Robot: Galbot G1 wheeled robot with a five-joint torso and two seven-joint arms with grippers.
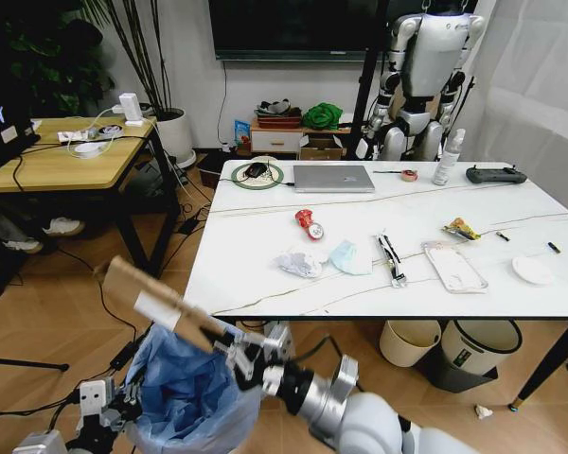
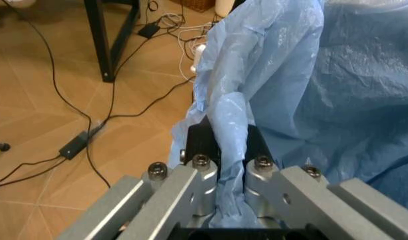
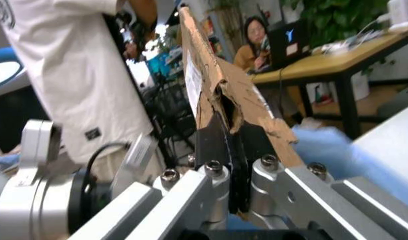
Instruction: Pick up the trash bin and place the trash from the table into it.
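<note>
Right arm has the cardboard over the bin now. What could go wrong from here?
1. The cardboard is long and sits tilted across the trash bin; released from the right gripper, it may catch on the rim or tip out.
2. The left gripper seems to pinch mostly thin blue bag, which might tear or slip.
3. Trash remains on the table, such as the red can.

floor: tan wood tile (image 1: 57,312) | wall: white (image 1: 194,76) | wooden desk (image 1: 66,161) | potted plant (image 1: 156,57)

Silver, screw-studded claw (image 2: 230,165) with black pads
</note>
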